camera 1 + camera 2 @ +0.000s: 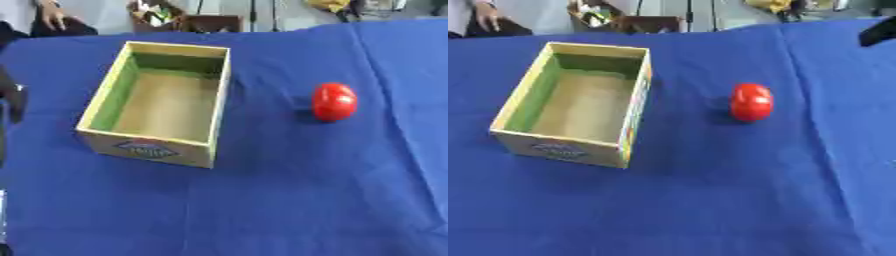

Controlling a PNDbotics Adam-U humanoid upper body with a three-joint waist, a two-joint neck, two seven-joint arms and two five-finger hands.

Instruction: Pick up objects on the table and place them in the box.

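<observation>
Hands are barely showing for us: we are seeing only a dark shape at the left edge of the left eye view, which we are taking for the left hand [10,100], and a dark sliver in the upper right corner of the right eye view, which we are taking for the right hand [877,32]. We cannot tell whether either 1 is open or closed, and neither is touching anything we can see.

We are looking down on a table draped in a blue cloth [289,200]. The box [215,107] is sitting on the cloth left of centre, open side up, turned slightly askew. Its rim is pale yellow, its left inner wall is showing green, its floor is showing bare brown, and a dark oval label is facing us on the near outer wall.

We are seeing 1 red object [334,102], rounded and glossy, lying on the cloth to the right of the box. It is well apart from the box, outside it, and is casting a small shadow toward its left side. It is also lying well apart from both hands.
</observation>
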